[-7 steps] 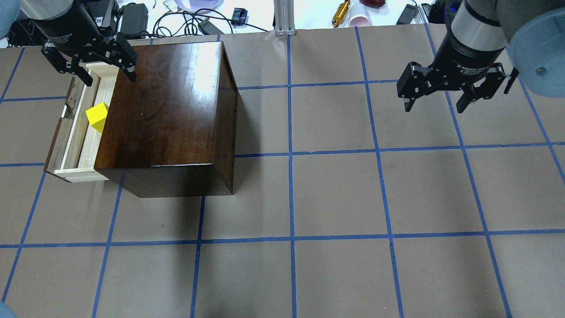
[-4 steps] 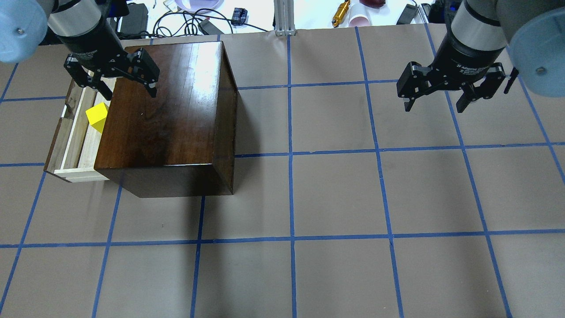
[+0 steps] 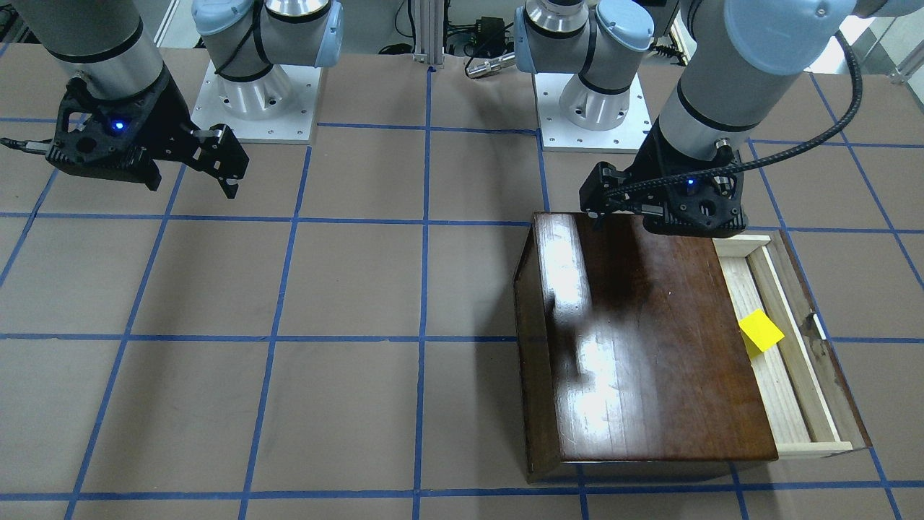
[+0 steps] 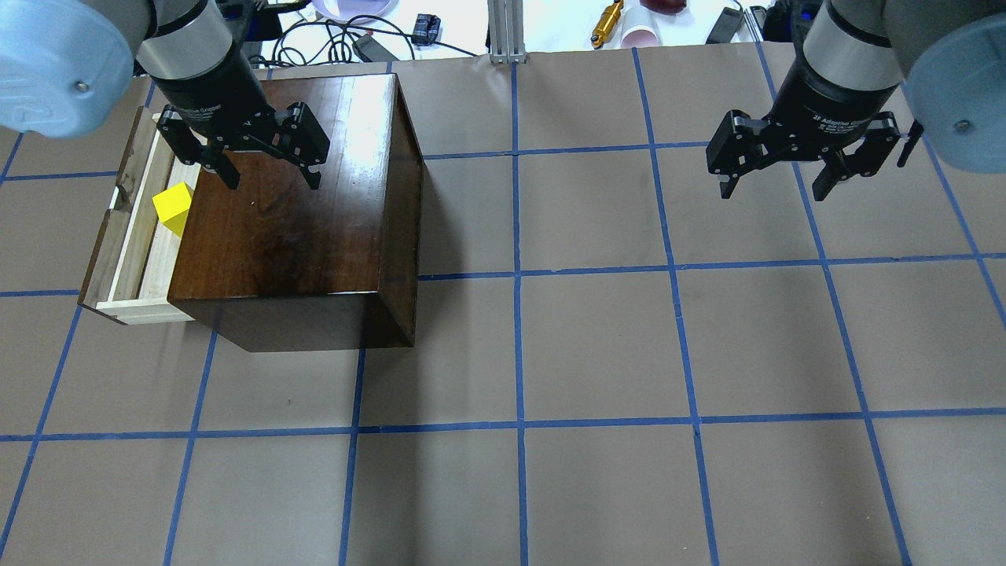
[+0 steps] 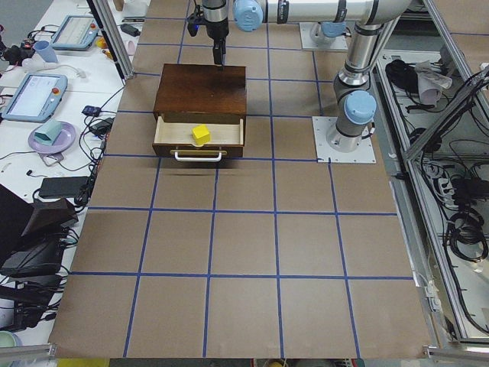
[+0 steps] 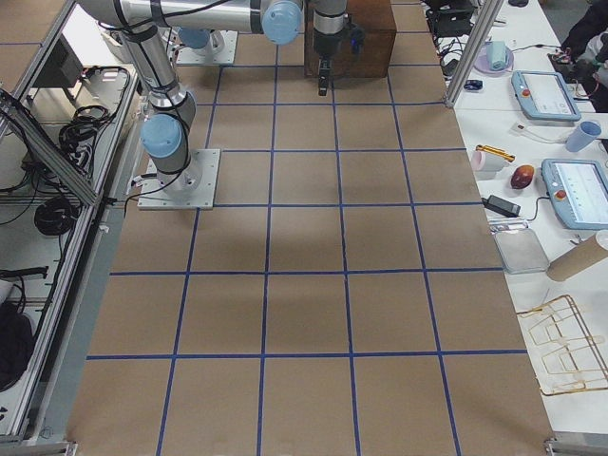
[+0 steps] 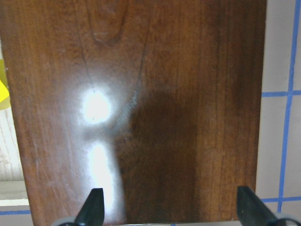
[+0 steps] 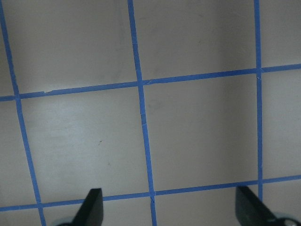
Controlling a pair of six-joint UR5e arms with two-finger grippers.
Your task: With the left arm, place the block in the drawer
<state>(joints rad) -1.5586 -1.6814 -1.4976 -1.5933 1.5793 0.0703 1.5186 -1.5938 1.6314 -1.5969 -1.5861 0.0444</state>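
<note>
The yellow block (image 4: 174, 206) lies in the open drawer (image 4: 145, 255), which is pulled out of the left side of the dark cabinet (image 4: 314, 236). It also shows in the front view (image 3: 760, 331), the left side view (image 5: 200, 134), and as a sliver in the left wrist view (image 7: 2, 92). My left gripper (image 4: 273, 181) is open and empty above the cabinet top, right of the block. The left wrist view shows its fingertips (image 7: 91, 209) spread over the cabinet top (image 7: 141, 94). My right gripper (image 4: 774, 191) is open and empty over bare table at the far right.
The table is brown with a blue tape grid (image 4: 516, 275). Cables, an aluminium post (image 4: 507, 31) and small items lie beyond its far edge. The drawer's white handle (image 5: 198, 157) faces away from the cabinet. The arm bases (image 3: 256, 94) stand at the robot's side.
My left gripper has moved right, from above the drawer's far end to above the cabinet top, still open. The block stays in the drawer. The right arm has not moved.
</note>
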